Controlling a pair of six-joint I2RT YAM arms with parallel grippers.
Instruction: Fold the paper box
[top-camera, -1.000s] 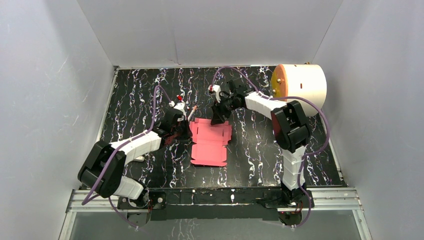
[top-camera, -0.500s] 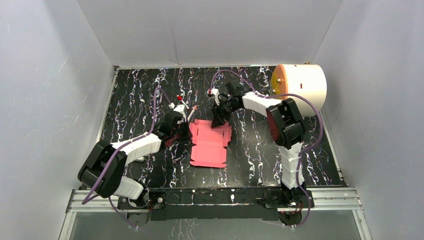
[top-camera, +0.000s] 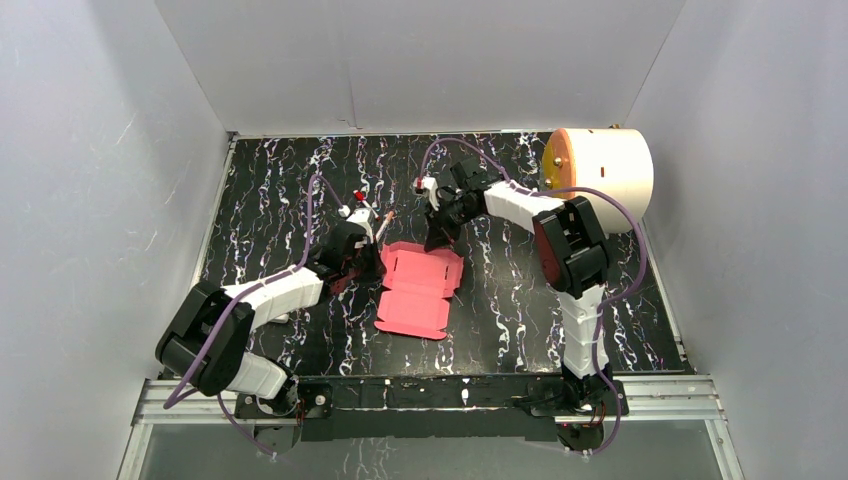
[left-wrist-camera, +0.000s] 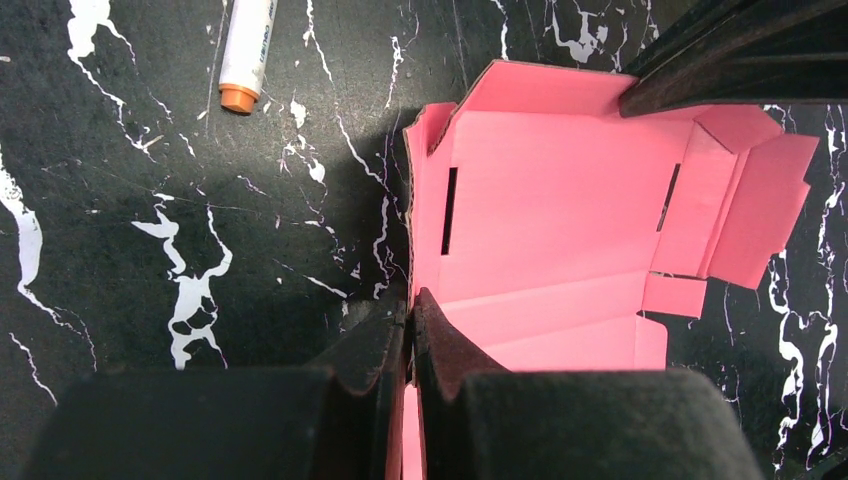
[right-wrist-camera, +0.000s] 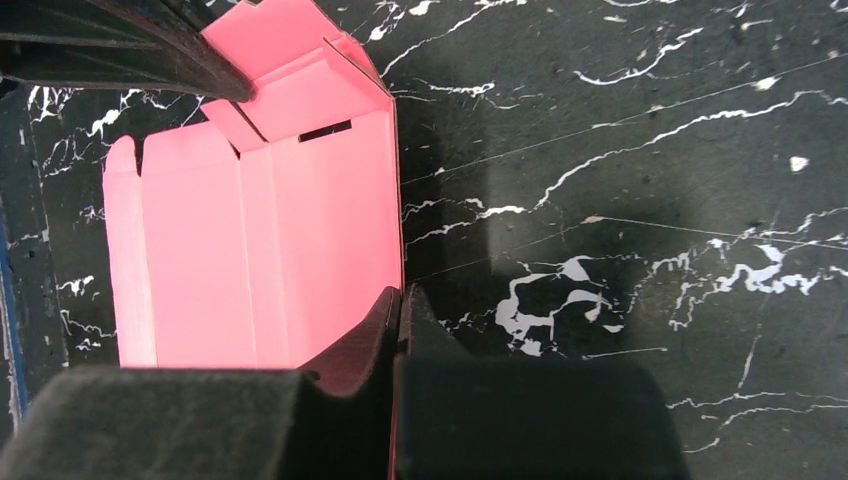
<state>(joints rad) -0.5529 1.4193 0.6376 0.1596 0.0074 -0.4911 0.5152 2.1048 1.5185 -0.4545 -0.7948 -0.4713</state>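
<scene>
1. Paper box (top-camera: 418, 292): pink die-cut sheet on the black marbled table (top-camera: 270, 190), between both arms, flaps partly raised.
2. Left gripper (left-wrist-camera: 410, 312): closed tight on the sheet's left edge, with card pinched between the fingertips. Near part of the sheet hidden behind the gripper body in the left wrist view.
3. Right gripper (right-wrist-camera: 398, 300): closed on the sheet's far edge, with thin card clamped between the pads. From above, contact masked by the gripper itself.
4. In each wrist view, opposite gripper only a dark wedge at a top corner.
5. Marker (left-wrist-camera: 246, 52): orange tip, cut off by the top border, apart from the sheet.
6. White cylinder (top-camera: 600, 175): far right, orange face turned left, crossed by a purple cable.
</scene>
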